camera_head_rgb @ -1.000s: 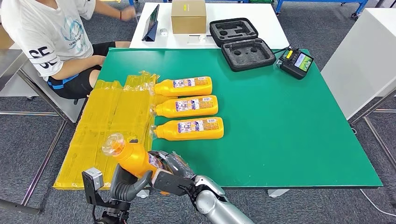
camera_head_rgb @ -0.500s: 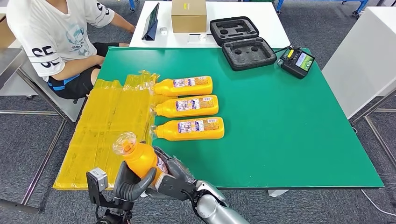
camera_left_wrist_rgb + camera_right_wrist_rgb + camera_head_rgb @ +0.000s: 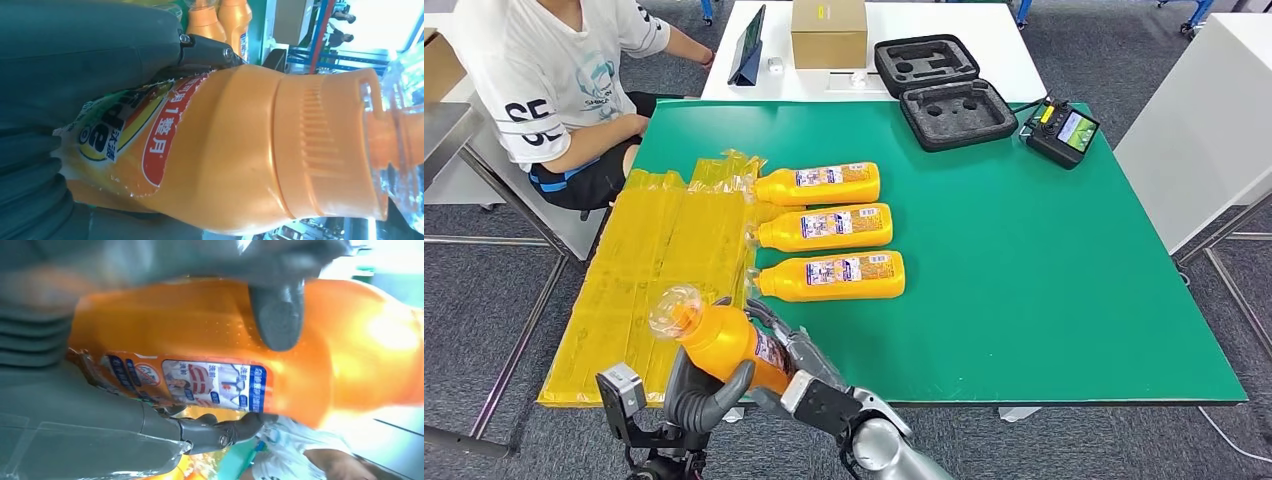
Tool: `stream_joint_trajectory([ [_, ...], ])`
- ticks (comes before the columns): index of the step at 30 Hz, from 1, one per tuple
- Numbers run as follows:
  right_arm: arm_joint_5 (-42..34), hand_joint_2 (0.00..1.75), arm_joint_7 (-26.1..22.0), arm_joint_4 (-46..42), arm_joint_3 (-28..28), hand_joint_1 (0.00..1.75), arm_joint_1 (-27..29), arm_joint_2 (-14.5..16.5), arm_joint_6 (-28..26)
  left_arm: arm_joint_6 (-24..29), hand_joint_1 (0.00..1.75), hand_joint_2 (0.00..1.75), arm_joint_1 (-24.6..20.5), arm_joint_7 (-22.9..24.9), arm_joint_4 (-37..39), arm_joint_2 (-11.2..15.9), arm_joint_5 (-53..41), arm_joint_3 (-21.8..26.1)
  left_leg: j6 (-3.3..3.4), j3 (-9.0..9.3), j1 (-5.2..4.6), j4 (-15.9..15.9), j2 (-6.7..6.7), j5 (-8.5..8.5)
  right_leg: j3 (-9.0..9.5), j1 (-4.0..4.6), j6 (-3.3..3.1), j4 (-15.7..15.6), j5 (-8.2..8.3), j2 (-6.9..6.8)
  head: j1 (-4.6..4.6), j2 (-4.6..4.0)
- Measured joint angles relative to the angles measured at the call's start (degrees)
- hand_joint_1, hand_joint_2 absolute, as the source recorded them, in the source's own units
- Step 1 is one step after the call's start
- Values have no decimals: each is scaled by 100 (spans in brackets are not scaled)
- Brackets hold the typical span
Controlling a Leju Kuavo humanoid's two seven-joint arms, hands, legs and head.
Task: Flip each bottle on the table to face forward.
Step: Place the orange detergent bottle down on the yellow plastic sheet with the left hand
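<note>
My left hand holds one orange bottle [image 3: 724,343] above the table's near left corner, its clear-capped neck [image 3: 673,310] tilted up and to the left. My left hand [image 3: 701,393] grips it from below, and my right hand [image 3: 802,372] is open beside the lower body. In the left wrist view the bottle [image 3: 225,150] shows a red and yellow label beside my left hand [image 3: 75,60]. The right wrist view has a fingertip [image 3: 277,320] in front of the bottle [image 3: 350,350], above a picture label. Three orange bottles [image 3: 819,184] [image 3: 826,228] [image 3: 829,276] lie in a row on the green table [image 3: 1044,280], necks to the left.
Yellow plastic wrapping [image 3: 659,265] covers the table's left side. A person [image 3: 544,80] sits at the far left corner. At the back are a black foam case [image 3: 939,95], a controller [image 3: 1059,132], a cardboard box [image 3: 828,35] and a tablet [image 3: 749,50].
The held bottle's neck swung a little right, then back left and slightly lower. My right hand has shifted further along the bottle's body. The person has moved their arm.
</note>
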Motion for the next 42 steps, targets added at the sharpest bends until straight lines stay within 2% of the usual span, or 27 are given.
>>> stream_joint_trajectory([
  [5,-715,0,-224,-1091,-8,0,188,-117,507,253,175,175,16,-41,-14,-13,69,265,-2,-2,1,0,4,0,-9,0,0,0,1,1,-2,0],
  [9,-1154,0,-236,-1976,-22,0,315,-224,825,697,175,175,-93,-193,-3,-39,-65,636,-2,-3,2,0,3,1,-9,0,-1,0,1,2,-2,0],
  [13,-1198,0,-237,-2615,-67,0,506,-302,649,1422,175,175,-149,-541,-8,-75,-684,1020,-2,-4,1,0,3,0,-10,0,0,0,0,2,-2,0],
  [18,-1089,0,-237,-2948,-93,0,592,-318,154,2289,175,175,-209,-771,-93,-99,-1755,1300,-1,-9,-1,0,3,0,-13,0,0,0,0,2,-1,0],
  [22,-959,175,-237,-2970,-83,0,594,-317,-140,2688,175,175,-348,-748,-115,-59,-2689,1400,0,-10,-1,0,1,2,-12,0,0,0,0,0,-1,0],
  [26,-881,175,-237,-2952,-54,0,587,-316,-232,2977,175,175,-576,-483,-75,52,-3724,1422,0,-9,0,0,0,4,-13,0,0,0,1,-1,-2,0],
  [30,-775,175,-237,-2736,53,0,481,-284,-230,3063,175,175,-1232,398,403,416,-5832,1331,0,-10,3,0,-3,12,-10,1,-2,2,3,-8,-1,0],
  [33,-782,175,-236,-2441,142,0,353,-215,-84,2850,175,175,-1752,893,987,733,-6846,1151,-7,-9,6,-1,-2,18,-11,2,-4,4,6,-6,-2,0],
  [37,-782,175,-235,-2144,220,0,242,-149,0,2766,175,175,-2145,1037,1602,987,-7133,940,-9,-10,7,0,-2,20,-12,3,-4,5,6,-6,-1,0],
  [42,-789,175,-235,-1974,249,0,183,-114,34,2722,175,175,-2304,1090,1941,1131,-7213,815,-9,-17,1,0,-2,18,-17,1,-2,4,5,-6,-1,0],
])
